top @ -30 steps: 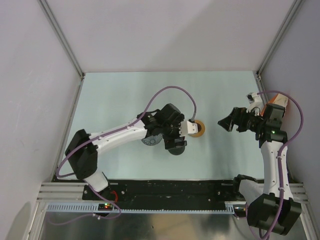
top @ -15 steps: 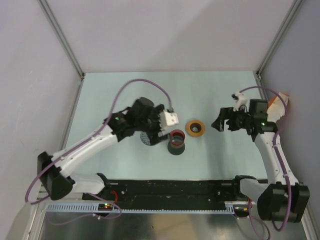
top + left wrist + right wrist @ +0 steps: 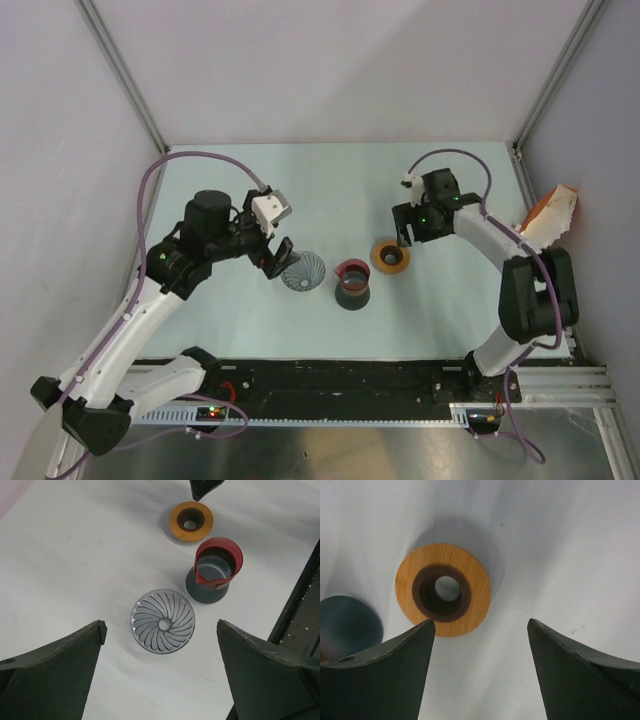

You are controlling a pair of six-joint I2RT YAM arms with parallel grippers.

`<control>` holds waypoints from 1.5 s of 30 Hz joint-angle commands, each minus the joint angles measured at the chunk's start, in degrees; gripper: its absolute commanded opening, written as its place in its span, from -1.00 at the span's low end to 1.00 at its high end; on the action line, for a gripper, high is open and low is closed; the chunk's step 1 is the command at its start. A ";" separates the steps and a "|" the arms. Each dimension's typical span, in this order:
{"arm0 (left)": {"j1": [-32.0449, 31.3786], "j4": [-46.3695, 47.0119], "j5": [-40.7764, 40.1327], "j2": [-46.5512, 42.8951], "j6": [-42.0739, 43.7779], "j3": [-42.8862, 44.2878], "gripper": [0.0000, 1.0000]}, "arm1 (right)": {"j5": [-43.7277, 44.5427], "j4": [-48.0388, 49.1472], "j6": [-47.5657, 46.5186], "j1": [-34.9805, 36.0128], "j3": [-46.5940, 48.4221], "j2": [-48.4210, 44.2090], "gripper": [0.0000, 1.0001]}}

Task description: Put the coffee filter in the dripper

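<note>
Left wrist: dripper (image 3: 162, 622) and red-rimmed cup (image 3: 214, 572) show bare insides; left gripper (image 3: 280, 255), right gripper (image 3: 481, 622) gape.

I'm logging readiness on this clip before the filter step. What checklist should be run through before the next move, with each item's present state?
1. Dripper upright, mouth up, nothing inside: ok.
2. Left gripper open and empty, well above the dripper: ok.
3. Right gripper open and empty, over the orange ring: ok.
4. Coffee filter held by a gripper: not ok; neither holds it.
5. Where the coffee filter lies: in its holder at the right edge of the table.
6. Red-rimmed cup standing apart from the dripper: ok.
</note>
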 commanded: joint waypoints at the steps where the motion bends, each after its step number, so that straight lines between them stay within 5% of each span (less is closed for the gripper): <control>1: 1.03 0.72 -0.17 -2.31 -3.95 -2.13 0.99 | 4.39 0.66 1.14 2.63 4.47 5.64 0.59; 18: 1.28 0.69 -0.76 -3.44 -3.86 -4.58 0.99 | 5.45 2.19 0.47 5.13 6.40 16.43 0.33; 23: 1.28 0.67 -0.95 -3.38 -3.71 -4.65 0.99 | 2.84 1.01 0.47 5.10 6.41 16.23 -0.01; 31: 1.28 0.69 -1.22 -3.42 -3.91 -4.68 0.99 | -0.06 -5.15 -2.44 3.49 6.41 6.77 -0.66; 39: 1.28 0.74 -0.99 -2.54 -4.42 -3.94 0.99 | -4.99 -17.66 -9.59 1.59 12.89 -6.45 -0.70; 45: 1.32 1.02 -1.24 -1.48 -5.45 -2.82 0.99 | -6.54 -23.97 -9.10 6.88 22.70 -8.15 -0.70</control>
